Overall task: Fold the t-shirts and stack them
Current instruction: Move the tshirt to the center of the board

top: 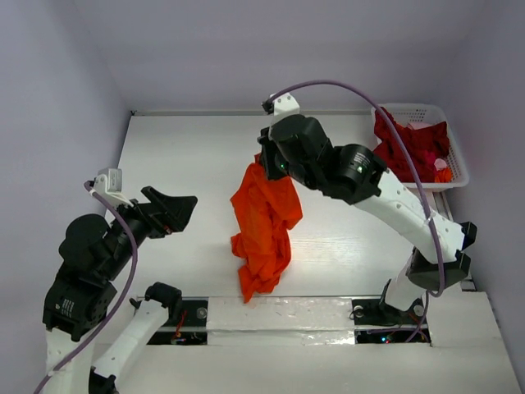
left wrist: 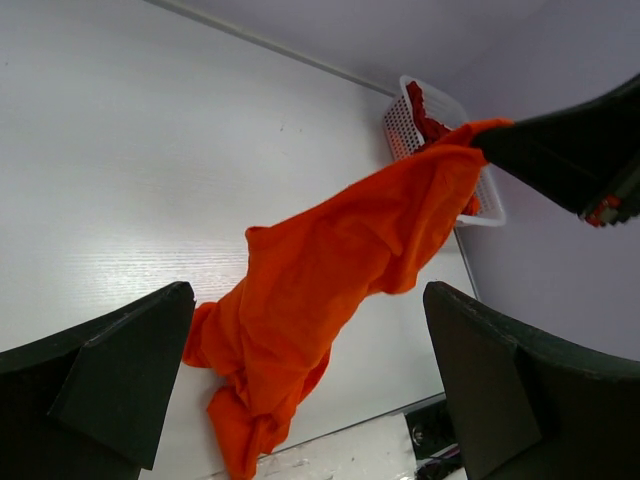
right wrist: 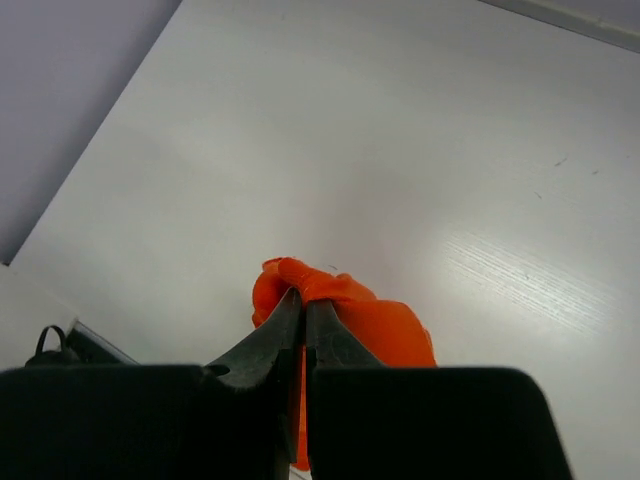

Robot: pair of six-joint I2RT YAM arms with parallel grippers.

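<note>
The bright orange t-shirt (top: 262, 230) hangs crumpled from my right gripper (top: 261, 164), which is shut on its top edge above the middle of the table; its lower end rests near the front edge. In the right wrist view the closed gripper (right wrist: 303, 298) pinches orange cloth (right wrist: 370, 320). My left gripper (top: 174, 209) is open and empty, to the left of the shirt and apart from it. The left wrist view shows the shirt (left wrist: 330, 280) beyond its wide-apart fingers (left wrist: 110, 380). Dark red t-shirts (top: 410, 146) lie heaped in the basket.
A white lattice basket (top: 453, 152) stands at the far right corner, also in the left wrist view (left wrist: 400, 125). Purple walls close in the white table (top: 180, 148) at left, back and right. The arm bases and a white strip lie along the front edge.
</note>
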